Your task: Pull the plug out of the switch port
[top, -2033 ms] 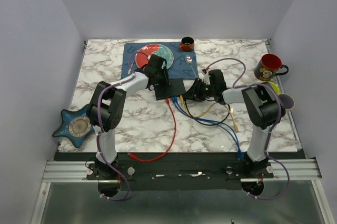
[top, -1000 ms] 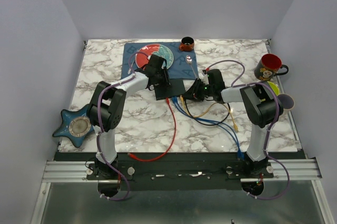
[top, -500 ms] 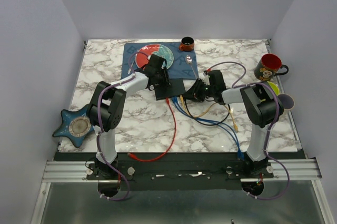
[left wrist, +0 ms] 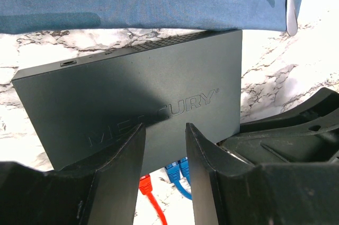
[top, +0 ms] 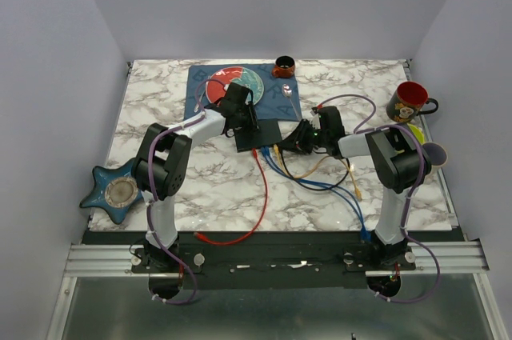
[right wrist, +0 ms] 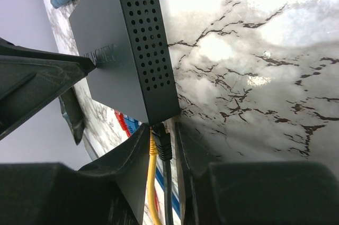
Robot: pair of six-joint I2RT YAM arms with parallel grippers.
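The flat dark grey rectangular switch (top: 260, 134) lies on the white marbled table (top: 152, 100) at the blue cloth placemat's (top: 200, 92) near edge. Its sockets hold a red plug (left wrist: 145, 182), blue plugs (left wrist: 177, 171), a yellow plug (right wrist: 152, 145) and a black plug (right wrist: 163, 143). The right gripper (right wrist: 161, 131) is closing around the black plug, and the left gripper (left wrist: 165, 127), slightly parted, rests on the switch's top and grips nothing.

My marble table (top: 160, 100) carries a blue placemat (top: 278, 105) at the far edge, the switch (top: 260, 134) in the middle, cables (top: 262, 196) toward the near edge, a star dish (top: 120, 190) at the left edge, and a red mug (top: 410, 102) at the right edge.
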